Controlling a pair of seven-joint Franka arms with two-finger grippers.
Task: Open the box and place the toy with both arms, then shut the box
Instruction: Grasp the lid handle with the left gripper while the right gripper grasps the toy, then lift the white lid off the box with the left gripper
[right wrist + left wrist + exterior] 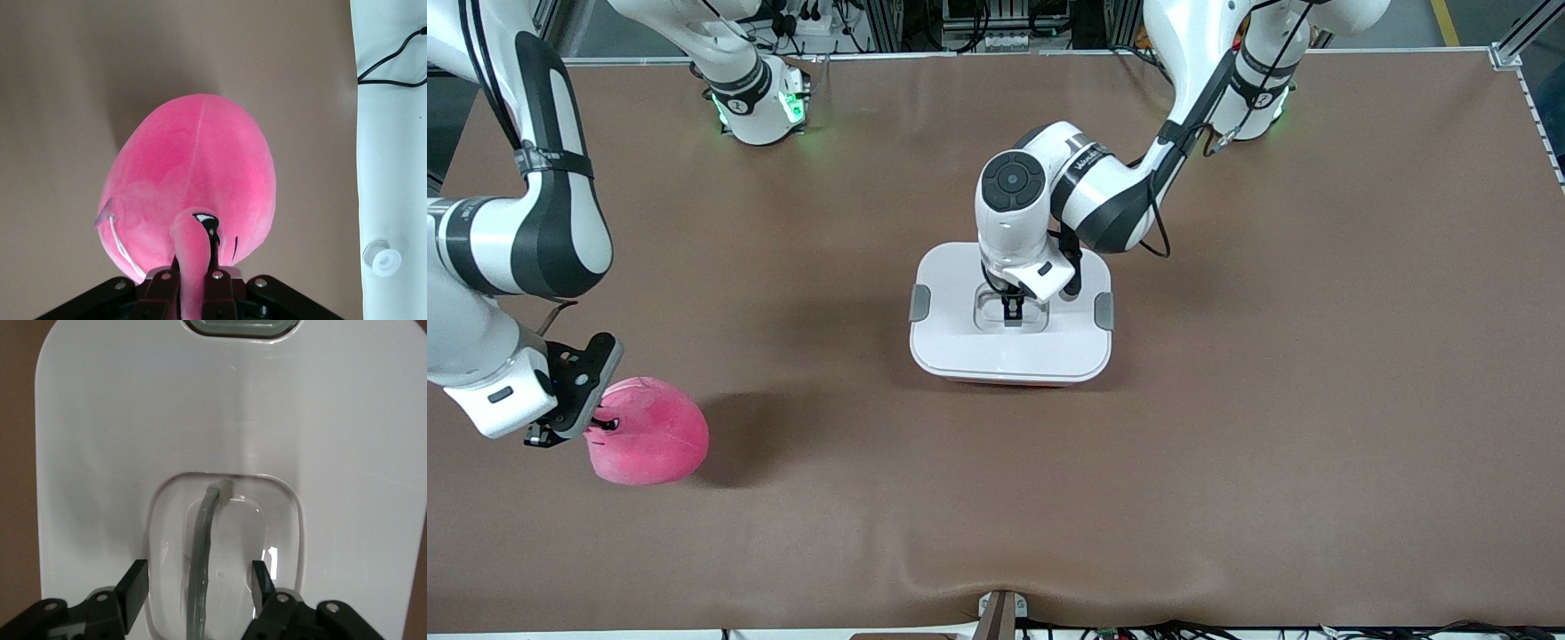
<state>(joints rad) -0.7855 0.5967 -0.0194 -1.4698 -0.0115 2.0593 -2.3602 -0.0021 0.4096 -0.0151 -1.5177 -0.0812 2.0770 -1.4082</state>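
In the front view, the box [1011, 342] stands near the middle of the brown table [1316, 400], with its white lid [960, 342] on and one grey clip [919, 303] at each short side. The left arm comes from 1 o'clock of the box, and the left gripper [1013, 307] is down in the recessed handle [1011, 313] of the lid. The toy [649, 433] is at about 8 o'clock from the box, toward the right arm's end of the table and nearer to the camera. The right gripper [596, 425] is at the toy's edge.

In the left wrist view, the two black fingers [133, 587] stand apart, one on each side of the clear handle bar [203, 553]. They are partly open, with a gap between each finger and the bar, so nothing is gripped. The white lid fills most of this view.

In the right wrist view, the right gripper [193, 277] is closed tight on a small pink flap of the toy [200, 167], next to the dark face markings. The plush body hangs over the brown table [67, 80].
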